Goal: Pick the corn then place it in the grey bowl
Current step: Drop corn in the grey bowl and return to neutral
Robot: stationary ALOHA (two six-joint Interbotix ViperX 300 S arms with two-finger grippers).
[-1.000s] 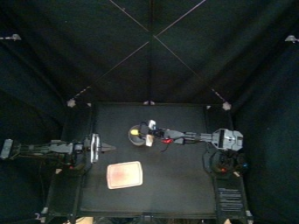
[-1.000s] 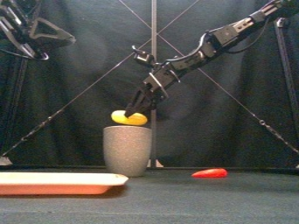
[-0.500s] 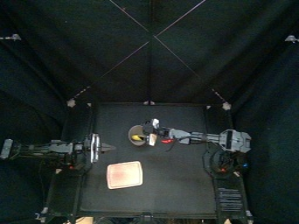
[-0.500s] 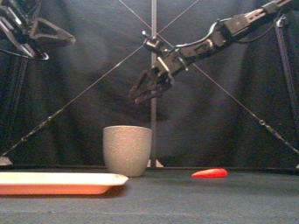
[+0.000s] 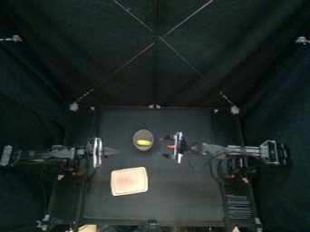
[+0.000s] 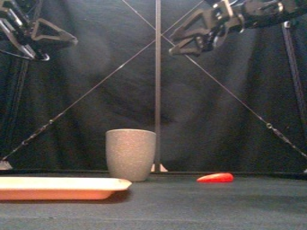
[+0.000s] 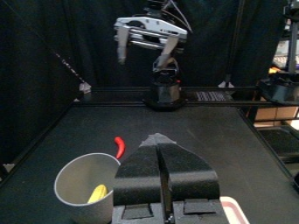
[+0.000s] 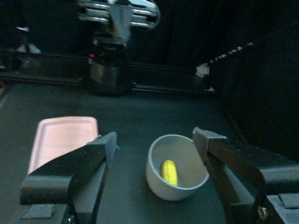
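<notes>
Yellow corn [image 8: 170, 171] lies at the bottom of the grey bowl [image 6: 132, 154], a tall speckled cup standing upright on the black worktop [image 5: 182, 195] a little left of the middle. In the top view the corn shows as a small yellow patch inside the bowl's rim.

The right pincer [image 6: 192, 36] hangs high above the worktop, up and to the right of the bowl and well clear of it. Its jaws are spread wide and hold nothing. In its own wrist view the bowl sits between the two parted jaws, far below them.

The left pincer [image 7: 162, 149] rests at the left side of the worktop, its jaws pressed together with nothing between them. From its wrist camera the bowl stands just beside the jaws, the corn visible inside.

A flat pink tray [image 5: 129, 181] lies near the front of the worktop, forward of the bowl and apart from it (it reaches the left edge of the front view). Nothing lies on it.

A small red toy chilli [image 6: 216, 177] lies flat on the worktop to the right of the bowl, near it but not touching.
</notes>
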